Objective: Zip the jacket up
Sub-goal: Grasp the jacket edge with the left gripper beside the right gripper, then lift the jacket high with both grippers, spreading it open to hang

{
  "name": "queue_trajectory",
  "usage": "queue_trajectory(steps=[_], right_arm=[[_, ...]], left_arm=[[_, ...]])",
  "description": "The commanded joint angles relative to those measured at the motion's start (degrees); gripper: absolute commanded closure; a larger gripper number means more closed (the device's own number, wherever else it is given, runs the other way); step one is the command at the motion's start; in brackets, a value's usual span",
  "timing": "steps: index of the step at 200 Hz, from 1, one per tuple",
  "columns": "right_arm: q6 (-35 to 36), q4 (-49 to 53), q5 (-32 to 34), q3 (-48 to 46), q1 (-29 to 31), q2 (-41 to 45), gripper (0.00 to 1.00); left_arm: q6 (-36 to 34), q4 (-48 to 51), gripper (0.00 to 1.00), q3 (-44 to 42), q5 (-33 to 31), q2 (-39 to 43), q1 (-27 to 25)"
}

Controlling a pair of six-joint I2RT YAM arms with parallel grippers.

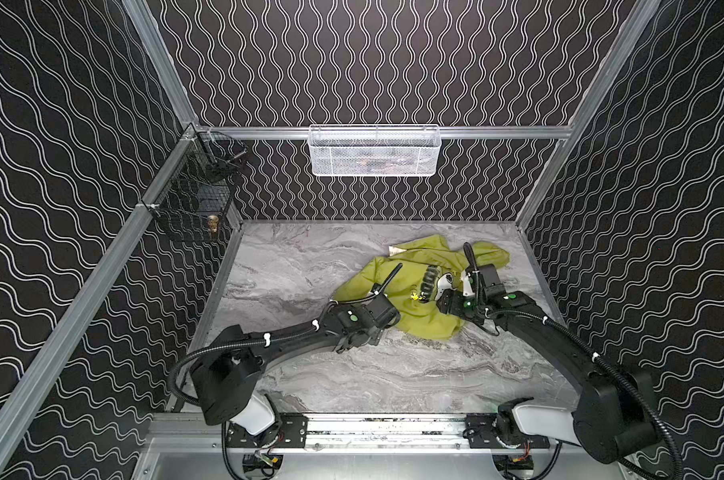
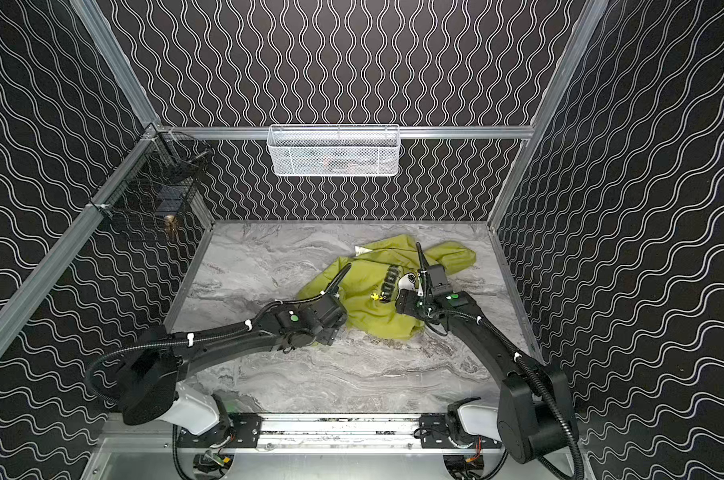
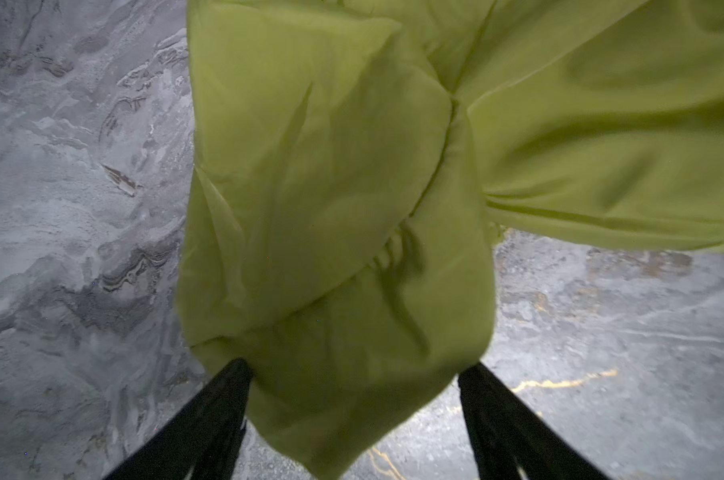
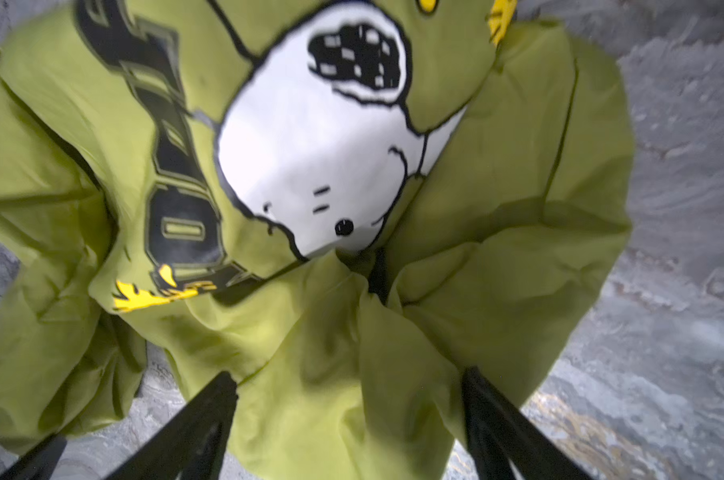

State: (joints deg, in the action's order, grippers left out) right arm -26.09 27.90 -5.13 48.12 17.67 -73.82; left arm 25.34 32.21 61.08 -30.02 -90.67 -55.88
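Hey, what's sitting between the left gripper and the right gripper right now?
Only the jacket. In both top views its crumpled green fabric, with the small yellow bird print, fills the whole gap between the left gripper and the right gripper.

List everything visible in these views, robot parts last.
jacket: one, yellow-green with a white dog print and black letters, crumpled on the table, right of the middle.
table: one, grey marbled, under everything.
white basket: one, white mesh, hung on the middle of the back rail.
black basket: one, black wire, hung on the left rail near the back corner.
brass-coloured thing: one, inside the black basket, too small to name.
left arm: one, black, reaching from the front left to the jacket.
right arm: one, black, reaching from the front right to the jacket.
left claw: one, black, open, cloth between its fingers.
right claw: one, black, open, cloth between its fingers.
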Motion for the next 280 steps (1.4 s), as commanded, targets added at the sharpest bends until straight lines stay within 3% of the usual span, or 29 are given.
queue_trajectory(steps=[1,32,59,79,126,145,167,194,242,280], right_arm=[[-1.7,0.9,-0.1,-1.0,0.7,0.1,0.16],[-2.2,-0.7,-1.4,-1.5,1.1,-1.9,0.31],[-2.1,-1.5,-1.5,0.1,1.3,-3.8,0.45],[-1.8,-3.0,-1.7,1.6,1.3,-3.4,0.44],[0.8,-8.7,-1.8,5.2,1.7,-0.8,0.25],[2.2,-11.8,-3.3,5.9,1.7,0.7,0.27],[3.5,-15.3,-5.7,6.1,1.8,2.9,0.36],[5.2,-19.4,-10.0,5.7,1.8,5.8,0.4],[8.9,-26.1,-16.1,0.9,4.4,12.7,0.17],[9.3,-29.5,-15.9,-2.8,8.7,15.6,0.18]], left_arm=[[-0.3,1.5,0.23,2.7,-4.4,-3.6,0.5],[-3.1,1.9,0.73,7.7,-0.2,-6.0,3.3],[-7.1,3.0,1.0,13.8,4.9,-3.8,4.4],[-10.6,3.8,1.0,19.1,11.8,-2.3,5.1],[-14.8,6.2,1.0,32.1,18.9,-0.1,5.9],[-15.9,6.3,1.0,37.0,21.4,0.5,6.8],[-16.4,4.9,1.0,42.0,25.1,1.1,8.3],[-14.9,2.1,1.0,47.1,31.9,1.1,11.5],[-8.6,-5.2,1.0,54.1,43.1,-0.4,17.1],[-2.6,-12.4,1.0,56.8,48.7,-1.2,19.5]])
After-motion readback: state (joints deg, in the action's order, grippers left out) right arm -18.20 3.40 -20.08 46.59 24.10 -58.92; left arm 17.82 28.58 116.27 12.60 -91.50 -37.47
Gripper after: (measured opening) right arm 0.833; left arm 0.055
